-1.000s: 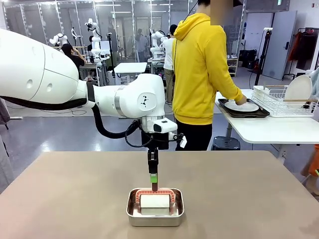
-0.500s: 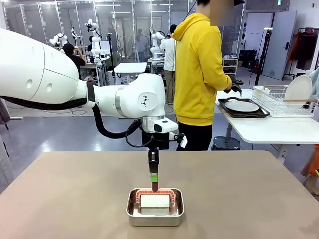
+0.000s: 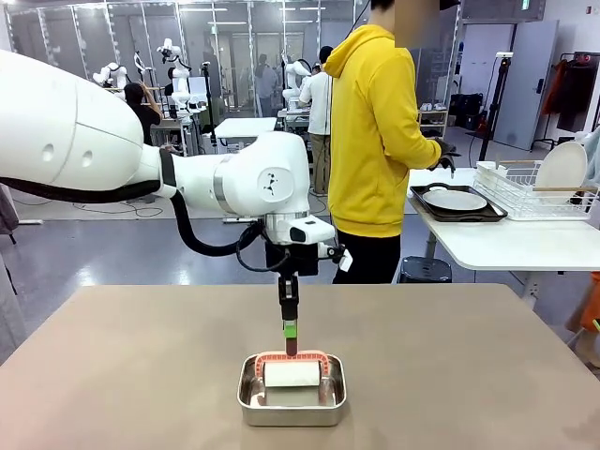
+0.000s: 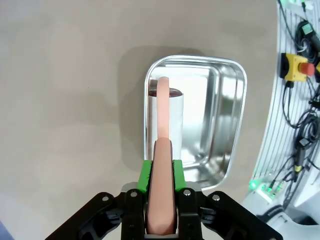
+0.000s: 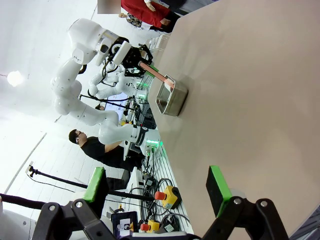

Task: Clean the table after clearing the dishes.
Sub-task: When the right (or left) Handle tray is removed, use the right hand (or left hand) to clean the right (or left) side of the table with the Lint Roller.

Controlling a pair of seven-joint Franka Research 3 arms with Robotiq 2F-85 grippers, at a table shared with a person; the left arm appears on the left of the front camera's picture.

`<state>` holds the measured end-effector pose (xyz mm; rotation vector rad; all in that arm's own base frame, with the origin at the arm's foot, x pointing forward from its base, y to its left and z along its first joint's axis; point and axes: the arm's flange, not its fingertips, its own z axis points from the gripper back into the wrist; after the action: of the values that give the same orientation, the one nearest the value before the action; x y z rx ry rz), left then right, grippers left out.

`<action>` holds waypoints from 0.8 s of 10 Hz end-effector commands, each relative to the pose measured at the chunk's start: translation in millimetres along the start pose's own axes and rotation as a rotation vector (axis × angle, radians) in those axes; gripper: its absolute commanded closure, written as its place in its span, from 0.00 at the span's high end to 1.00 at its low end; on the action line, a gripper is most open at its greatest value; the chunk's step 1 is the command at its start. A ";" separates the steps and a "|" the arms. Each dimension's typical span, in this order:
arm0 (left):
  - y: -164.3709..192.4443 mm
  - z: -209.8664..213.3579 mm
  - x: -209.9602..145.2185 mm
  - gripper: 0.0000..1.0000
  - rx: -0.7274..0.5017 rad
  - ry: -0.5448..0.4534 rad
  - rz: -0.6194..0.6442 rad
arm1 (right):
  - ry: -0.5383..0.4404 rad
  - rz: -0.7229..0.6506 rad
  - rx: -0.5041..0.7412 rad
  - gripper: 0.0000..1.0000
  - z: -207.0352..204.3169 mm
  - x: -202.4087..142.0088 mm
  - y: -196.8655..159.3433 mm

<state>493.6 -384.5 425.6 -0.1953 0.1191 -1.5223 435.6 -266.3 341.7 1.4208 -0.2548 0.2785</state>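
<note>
My left gripper (image 3: 289, 326) hangs over the middle of the brown table (image 3: 141, 375), shut on the pink handle of a white cleaning roller (image 3: 291, 373). The roller's head sits inside a small steel pan (image 3: 291, 414). In the left wrist view the green pads (image 4: 145, 176) clamp the handle, and the roller (image 4: 165, 112) lies along the pan's (image 4: 235, 125) left wall. My right gripper (image 5: 157, 182) is open, off the table's (image 5: 240, 75) edge, empty. A white plate on a dark tray (image 3: 457, 201) rests on the white side table.
A person in a yellow hoodie (image 3: 375, 131) stands at the far side, turned toward the white side table (image 3: 506, 244) with a wire dish rack (image 3: 539, 187) holding a plate. A black stool (image 3: 425, 270) stands below. Cables and a red stop button (image 4: 299, 65) lie beside the table.
The person's hand has lifted off the plate on the tray. My left gripper has risen slightly, raising the roller a little inside the pan.
</note>
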 end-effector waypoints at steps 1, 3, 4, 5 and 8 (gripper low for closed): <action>-18.5 38.9 -12.6 0.09 -0.009 -0.042 0.082 | -0.001 0.002 0.000 1.00 -0.5 -0.6 2.5; -22.9 69.0 -26.7 0.09 0.030 -0.070 0.222 | -0.001 0.002 0.000 1.00 -0.5 -0.6 2.5; -28.0 85.2 -35.1 0.09 0.060 -0.117 0.270 | -0.001 0.002 0.000 1.00 -0.5 -0.6 2.5; -32.7 95.9 -40.6 0.09 0.081 -0.145 0.280 | -0.001 0.002 0.000 1.00 -0.5 -0.6 2.5; -24.0 109.4 -39.6 0.09 0.080 -0.126 0.282 | -0.001 0.002 0.000 1.00 -0.5 -0.6 2.5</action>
<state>486.3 -339.1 541.2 -0.1931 -0.0342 -1.2379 435.5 -266.5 341.8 1.4205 -0.2551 0.2784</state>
